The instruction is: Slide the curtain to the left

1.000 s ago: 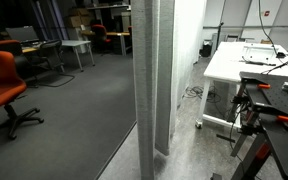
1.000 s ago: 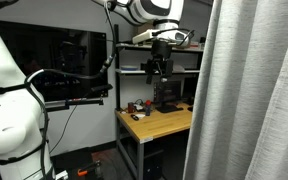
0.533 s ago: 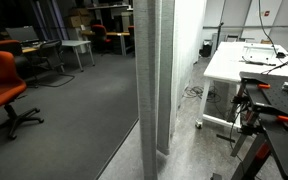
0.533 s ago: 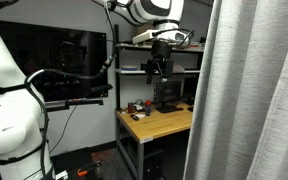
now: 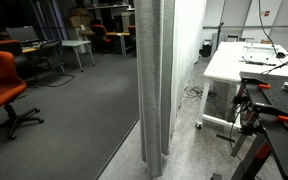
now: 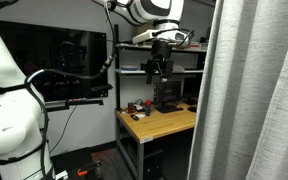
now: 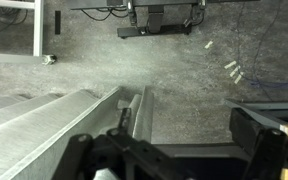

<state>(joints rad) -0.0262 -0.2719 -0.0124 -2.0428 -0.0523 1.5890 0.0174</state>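
Curtain (image 5: 154, 80) hangs gathered into a narrow pleated column reaching the floor, well off the near left corner of the white counter (image 5: 229, 68) in an exterior view. In an exterior view the same fabric hides the right edge of a wood-topped counter (image 6: 159, 122). From the wrist, the gripper (image 7: 169, 145) faces down at the grey floor (image 7: 184, 70), jaws wide apart and clamping nothing. The curtain's folds lie just beside one finger (image 7: 79, 150).
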